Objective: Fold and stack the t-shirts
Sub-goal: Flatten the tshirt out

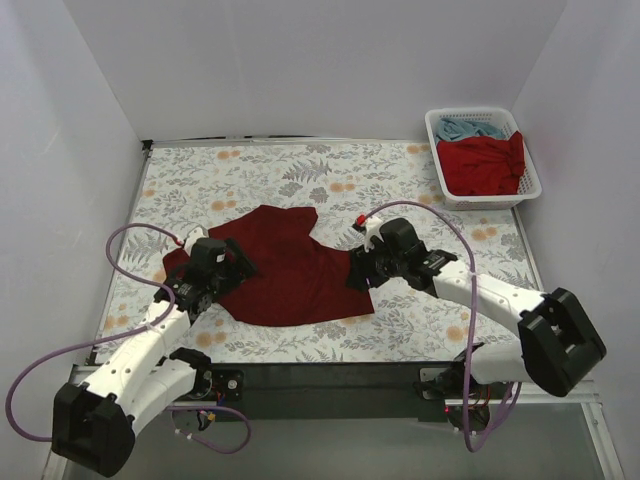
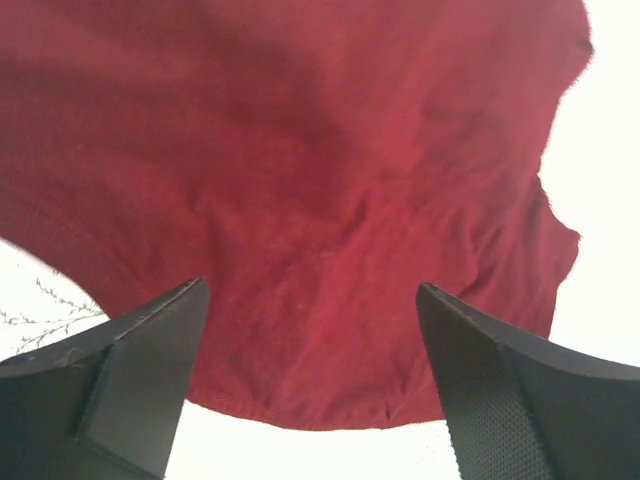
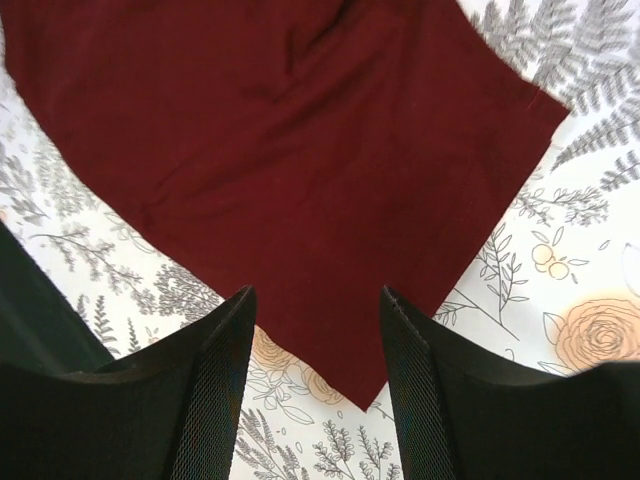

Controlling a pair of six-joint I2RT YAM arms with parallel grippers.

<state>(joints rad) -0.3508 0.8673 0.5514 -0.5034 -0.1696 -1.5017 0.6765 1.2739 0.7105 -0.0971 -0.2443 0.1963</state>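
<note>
The dark maroon t-shirt (image 1: 285, 270) lies spread and rumpled on the floral cloth in the middle of the table. My left gripper (image 1: 235, 262) is at its left edge, jaws wide open. In the left wrist view the maroon t-shirt (image 2: 330, 200) fills the frame, and its hem runs between the open left gripper's (image 2: 312, 330) fingers. My right gripper (image 1: 358, 270) is at the shirt's right edge. It is open, and a pointed corner of the maroon t-shirt (image 3: 300, 170) lies flat on the table between the right gripper's (image 3: 315, 330) fingers. A brighter red t-shirt (image 1: 485, 165) and a light blue t-shirt (image 1: 468, 128) sit bunched in the basket.
The white lattice basket (image 1: 487, 200) stands at the back right corner of the table. The floral table cloth (image 1: 300, 165) covers the surface. White walls enclose the table on the left, back and right. Purple cables loop beside both arms.
</note>
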